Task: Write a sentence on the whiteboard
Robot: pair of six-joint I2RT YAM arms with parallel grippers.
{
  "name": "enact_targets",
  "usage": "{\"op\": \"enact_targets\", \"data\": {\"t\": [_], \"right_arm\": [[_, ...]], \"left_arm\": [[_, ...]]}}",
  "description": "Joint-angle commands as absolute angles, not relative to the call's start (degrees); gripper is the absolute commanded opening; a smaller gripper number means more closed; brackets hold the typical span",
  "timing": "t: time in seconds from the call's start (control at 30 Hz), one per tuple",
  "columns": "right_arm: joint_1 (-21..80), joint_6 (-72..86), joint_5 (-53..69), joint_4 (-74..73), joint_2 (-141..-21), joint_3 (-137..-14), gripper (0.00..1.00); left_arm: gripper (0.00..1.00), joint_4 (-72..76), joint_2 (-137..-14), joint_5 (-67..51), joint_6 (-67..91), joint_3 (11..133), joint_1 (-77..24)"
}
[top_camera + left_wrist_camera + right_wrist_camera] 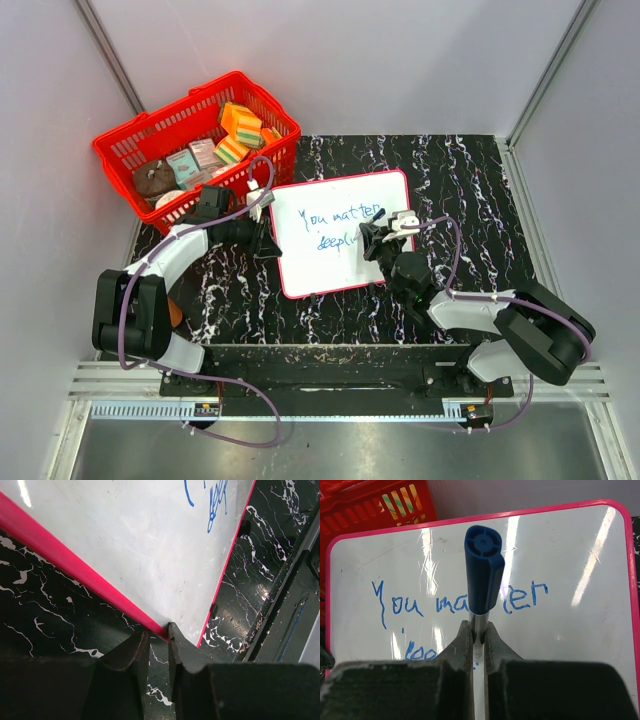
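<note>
The whiteboard (pixel 375 200), white with a red frame, is held tilted up mid-table and carries the unfinished blue sentence (pixel 338 226) "You matter deepl" in two lines. My left gripper (pixel 265 240) is at the board's left edge; in the left wrist view its jaws (pixel 158 631) are closed on the red frame (pixel 75 567) near a corner. My right gripper (pixel 383 235) is over the board's right part, shut on a marker (pixel 484 570) with a blue cap on its back end. In the right wrist view the sentence (pixel 400 605) is partly hidden behind the marker and fingers.
A red basket (pixel 125 150) with sponges and small items stands at the back left, close to the board's far left corner. The black marbled table (pixel 470 190) is walled at the back and sides. A metal rail (pixel 330 385) runs along the near edge.
</note>
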State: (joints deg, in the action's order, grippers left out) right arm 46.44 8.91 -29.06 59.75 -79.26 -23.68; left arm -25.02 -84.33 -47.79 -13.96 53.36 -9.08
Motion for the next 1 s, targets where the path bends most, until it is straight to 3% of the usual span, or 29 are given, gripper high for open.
{"op": "enact_targets", "data": {"t": [0.0, 0.97], "right_arm": [[46.05, 10.02, -29.44, 61.0, -80.33, -24.43, 0.0], [46.05, 14.06, -27.34, 59.07, -77.96, -20.39, 0.0]], "left_arm": [[0.0, -22.59, -82.09, -47.99, -16.96, 53.79, -9.32], [0.0, -22.59, -82.0, -47.9, -16.79, 53.88, -9.32]]}}
